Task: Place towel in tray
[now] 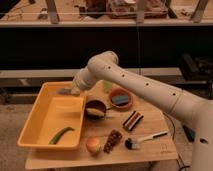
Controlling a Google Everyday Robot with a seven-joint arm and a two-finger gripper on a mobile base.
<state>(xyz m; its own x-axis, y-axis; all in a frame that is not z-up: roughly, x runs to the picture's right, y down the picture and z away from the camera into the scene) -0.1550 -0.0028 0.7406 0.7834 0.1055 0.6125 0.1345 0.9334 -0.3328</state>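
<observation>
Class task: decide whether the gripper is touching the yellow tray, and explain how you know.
Cannot tell. In the camera view the gripper sits at the far rim of the yellow tray, overlapping it, but neither contact nor a gap shows plainly.
</observation>
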